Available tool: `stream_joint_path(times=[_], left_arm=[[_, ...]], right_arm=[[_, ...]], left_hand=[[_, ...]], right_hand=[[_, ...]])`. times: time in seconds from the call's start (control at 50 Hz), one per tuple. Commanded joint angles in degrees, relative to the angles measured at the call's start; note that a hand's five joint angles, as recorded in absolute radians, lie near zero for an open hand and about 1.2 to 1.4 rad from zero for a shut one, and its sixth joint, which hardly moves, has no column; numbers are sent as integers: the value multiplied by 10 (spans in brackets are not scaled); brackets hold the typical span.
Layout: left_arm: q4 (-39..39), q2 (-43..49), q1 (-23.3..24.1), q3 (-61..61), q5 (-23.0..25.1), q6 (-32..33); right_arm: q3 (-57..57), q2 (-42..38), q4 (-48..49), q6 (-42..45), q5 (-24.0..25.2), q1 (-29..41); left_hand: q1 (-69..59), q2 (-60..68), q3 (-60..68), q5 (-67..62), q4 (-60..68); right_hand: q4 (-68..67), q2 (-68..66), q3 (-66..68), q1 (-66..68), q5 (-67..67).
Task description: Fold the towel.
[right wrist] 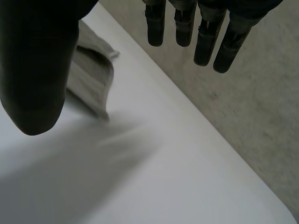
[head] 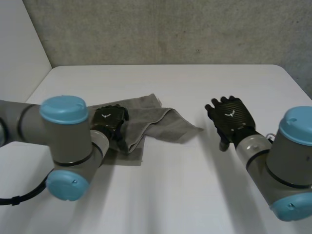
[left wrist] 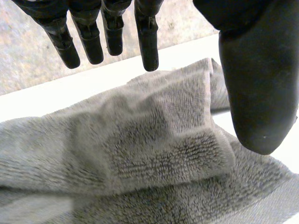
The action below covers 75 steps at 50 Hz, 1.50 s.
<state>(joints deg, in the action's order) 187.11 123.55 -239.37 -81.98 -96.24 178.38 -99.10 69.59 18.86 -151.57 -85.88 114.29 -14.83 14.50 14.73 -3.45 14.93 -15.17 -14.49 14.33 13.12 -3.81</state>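
The towel (head: 151, 124) lies on the table (head: 195, 185), the left hand (head: 109, 122) above its left part, the right hand (head: 231, 117) well apart to its right.

Looked down on a white table (head: 175, 195), smooth and matt, rounded at its far right corner. Backed at its far edge onto a grey wall (head: 170, 29), rough and speckled all over (plaster or some coarse covering, could not tell which). Met a plain white panel (head: 19, 44) at the far left corner, slanting away along the table's left edge. Showed the same grey speckled surface beyond the table's edge in both wrist views. Was lit softly and evenly, bright across the tabletop right up to the far edge.
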Motion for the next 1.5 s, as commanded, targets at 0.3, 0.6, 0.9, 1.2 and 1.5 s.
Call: stream_joint_path(times=[0.3,0.6,0.9,1.2,1.5], left_arm=[[34,-83,17,-153,34,10],[36,-24,34,-104,48,10],[34,46,65,-23,48,10],[-12,83,66,36,44,10],[-16,82,62,33,38,9]], right_arm=[[239,-198,-136,-126,20,52],[297,-250,-136,-160,21,56],[306,-264,-137,-160,20,56],[303,-265,-136,-160,21,56],[305,-271,-133,-160,22,57]], left_hand=[[-41,44,42,-55,40],[-50,53,51,-64,49],[-58,61,59,-72,57],[-122,125,123,-136,121],[-117,120,118,-131,116]], right_hand=[[-67,-74,75,87,-80],[-257,-264,265,277,-270],[-264,-270,272,284,-277],[-286,-292,294,306,-299],[-408,-415,416,429,-422]])
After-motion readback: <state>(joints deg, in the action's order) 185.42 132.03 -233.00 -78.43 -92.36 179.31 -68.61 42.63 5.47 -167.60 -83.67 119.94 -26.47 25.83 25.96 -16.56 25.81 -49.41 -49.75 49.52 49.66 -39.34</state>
